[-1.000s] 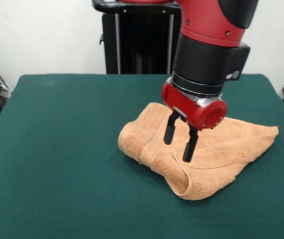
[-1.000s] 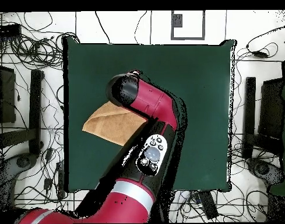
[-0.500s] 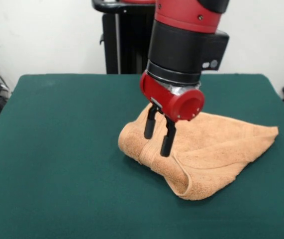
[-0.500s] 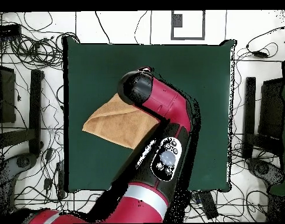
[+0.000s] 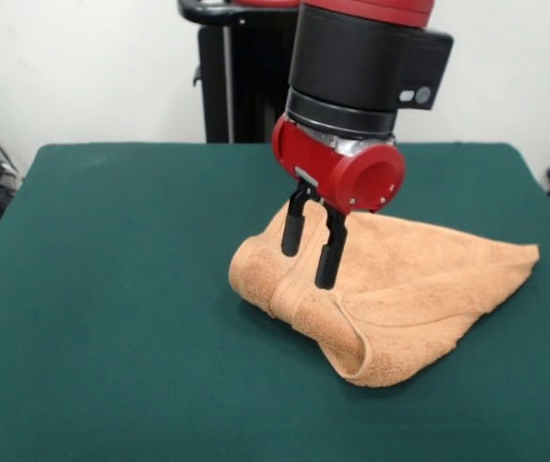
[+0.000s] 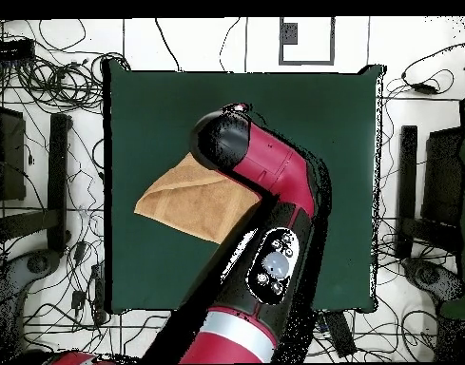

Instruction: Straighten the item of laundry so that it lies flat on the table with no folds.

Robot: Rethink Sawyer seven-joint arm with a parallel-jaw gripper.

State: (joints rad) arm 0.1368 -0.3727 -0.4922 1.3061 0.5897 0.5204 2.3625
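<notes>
The orange-tan towel (image 5: 400,294) lies crumpled and folded over itself on the green table (image 5: 111,289), with a rolled fold along its left and front edges. My gripper (image 5: 310,257) hangs open just above the towel's left folded part, nothing between its black fingers (image 5: 329,252). In the overhead view the towel (image 6: 184,200) shows as a folded wedge on the table's (image 6: 321,114) left half, and the arm covers its right end and the gripper.
The arm's red and black body (image 6: 264,181) crosses the table from the bottom in the overhead view. Cables and stands (image 6: 46,86) surround the table on the floor. A black pedestal (image 5: 255,77) stands behind the table's far edge.
The gripper has moved left over the towel from its middle to its left fold, then risen slightly. It stays open. The towel has not moved.
</notes>
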